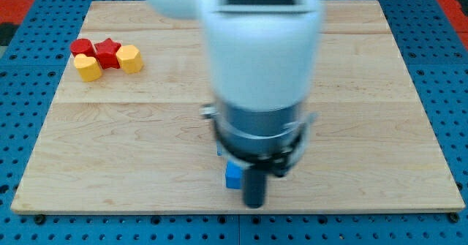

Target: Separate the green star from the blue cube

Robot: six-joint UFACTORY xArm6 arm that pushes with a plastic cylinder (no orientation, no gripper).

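A blue cube (233,175) sits near the view's bottom centre of the wooden board (380,91). My dark rod comes down just to its right, and my tip (254,204) touches the board right beside the cube, slightly lower in the view. The arm's white and grey body hides the area above the cube. A sliver of another blue thing (219,151) shows at the arm's left edge. The green star is not visible; it may be hidden behind the arm.
At the view's upper left lies a cluster: a red star (108,52), a red block (82,47), a yellow block (88,67) and a yellow block (130,58). The board's bottom edge runs just below my tip.
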